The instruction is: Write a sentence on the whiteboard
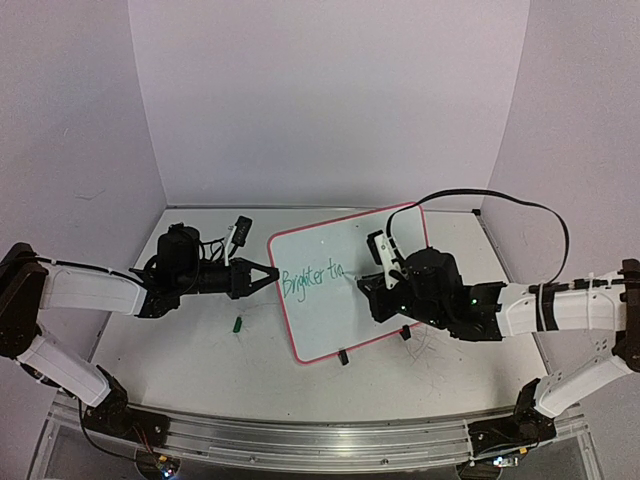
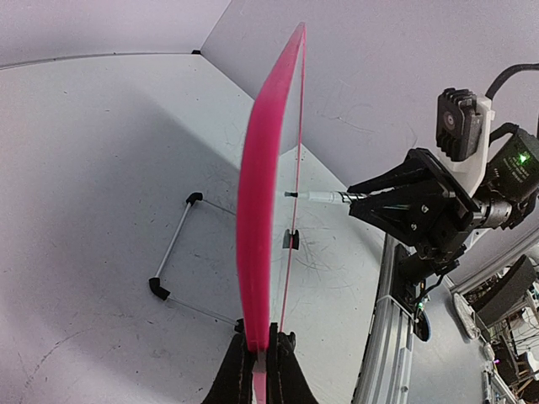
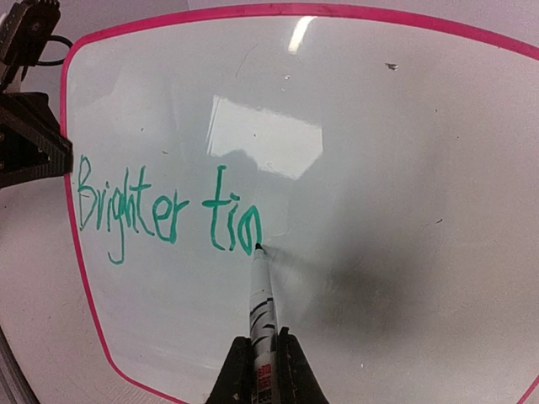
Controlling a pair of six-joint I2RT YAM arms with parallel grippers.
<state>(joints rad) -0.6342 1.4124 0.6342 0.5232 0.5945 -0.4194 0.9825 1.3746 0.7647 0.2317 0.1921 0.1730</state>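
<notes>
The whiteboard (image 1: pixel 345 285) with a red-pink frame stands tilted at the table's middle. My left gripper (image 1: pixel 270 272) is shut on its left edge; in the left wrist view the pink frame (image 2: pixel 257 219) runs edge-on up from the gripper (image 2: pixel 260 353). My right gripper (image 3: pixel 261 358) is shut on a white marker (image 3: pixel 263 303) whose tip touches the board. The sentence (image 3: pixel 164 210) in green reads "Brighter tin", with the tip at the end of the last stroke. It also shows in the top view (image 1: pixel 312 277), where the right gripper (image 1: pixel 372 283) is in front of the board.
A small green marker cap (image 1: pixel 238 323) lies on the table left of the board. The board's black feet (image 1: pixel 343 356) rest near the front. A wire stand (image 2: pixel 181 252) shows behind the board. A metal rail (image 1: pixel 320 440) runs along the near edge.
</notes>
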